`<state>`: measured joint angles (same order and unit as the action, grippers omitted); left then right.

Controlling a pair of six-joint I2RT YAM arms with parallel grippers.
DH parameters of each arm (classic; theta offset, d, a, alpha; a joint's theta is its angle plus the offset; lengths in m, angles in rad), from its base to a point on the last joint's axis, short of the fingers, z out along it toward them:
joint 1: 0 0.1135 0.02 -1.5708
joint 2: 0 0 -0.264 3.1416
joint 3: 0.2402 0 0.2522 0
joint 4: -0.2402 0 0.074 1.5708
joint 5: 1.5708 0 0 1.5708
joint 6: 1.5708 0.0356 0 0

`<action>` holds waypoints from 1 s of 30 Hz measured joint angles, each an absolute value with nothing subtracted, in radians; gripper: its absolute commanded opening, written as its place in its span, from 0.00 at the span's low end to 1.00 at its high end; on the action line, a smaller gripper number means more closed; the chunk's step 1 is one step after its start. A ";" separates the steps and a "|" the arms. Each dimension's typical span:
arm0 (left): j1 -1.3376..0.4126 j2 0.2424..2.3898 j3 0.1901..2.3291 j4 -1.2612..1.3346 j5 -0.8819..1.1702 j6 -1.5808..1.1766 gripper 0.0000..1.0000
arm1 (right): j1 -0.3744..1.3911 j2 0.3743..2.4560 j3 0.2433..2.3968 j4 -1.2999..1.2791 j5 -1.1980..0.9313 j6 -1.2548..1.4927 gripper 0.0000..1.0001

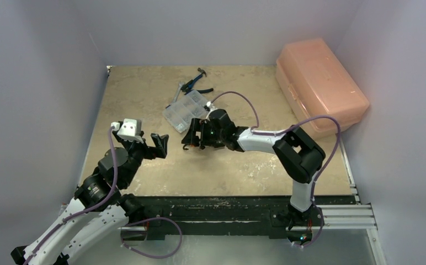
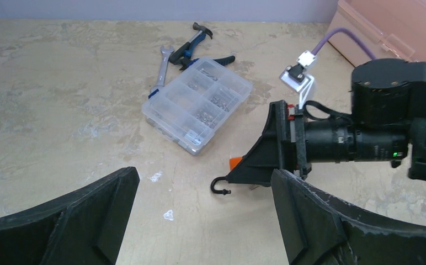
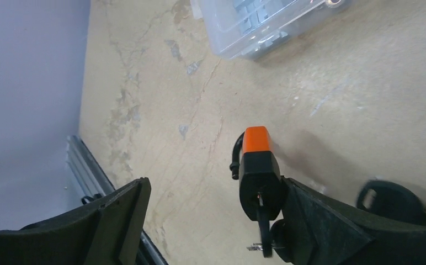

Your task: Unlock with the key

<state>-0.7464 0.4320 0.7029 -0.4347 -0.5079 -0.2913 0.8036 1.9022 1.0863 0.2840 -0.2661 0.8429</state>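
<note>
Right wrist view: the right tool (image 3: 213, 185) hangs low over the surface (image 3: 161, 110) with its two black fingers (image 3: 117, 221) spread wide, clamped on nothing. The padlock (image 3: 257, 171), with a black body and an orange end, sits in that gap, far over to one side and close against the inner face of one finger. Whether it touches that finger I cannot tell. The key (image 3: 264, 232) sticks out of the black end of the body, toward the camera. A dark curved shackle (image 3: 235, 157) shows beside the orange end. A blurred dark round thing lies past that same finger; what it is I cannot tell.

From the left wrist camera, the right tool (image 2: 266, 160) reaches in from the right, pointing mostly left. Only a bit of the padlock's orange (image 2: 235, 163) peeps out below it, with the hooked black shackle (image 2: 219, 187) just above the surface. The left tool (image 2: 204, 174) is also wide apart and holds nothing, facing the padlock from near by.

In the top external view the left tool (image 1: 158, 144) and right tool (image 1: 191, 138) face each other near the middle of the surface (image 1: 133, 94), close but apart. Just behind the right tool lies a clear compartment box (image 1: 186, 110), its lid shut over small metal parts. Behind it are blue-handled pliers (image 1: 197, 83) and a wrench (image 2: 161, 69) whose lower end touches the box. A pink bin (image 1: 321, 85) stands at the far right edge, well apart from the padlock.
</note>
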 measured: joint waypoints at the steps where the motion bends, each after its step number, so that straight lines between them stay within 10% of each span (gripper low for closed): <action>1: -0.746 0.432 0.703 -0.435 -0.508 -0.291 0.99 | 0.804 1.878 1.086 0.253 -0.244 0.820 0.96; 30: -0.739 0.432 0.703 -0.435 -0.506 -0.290 0.99 | 0.804 1.176 0.965 -0.075 0.094 0.385 0.95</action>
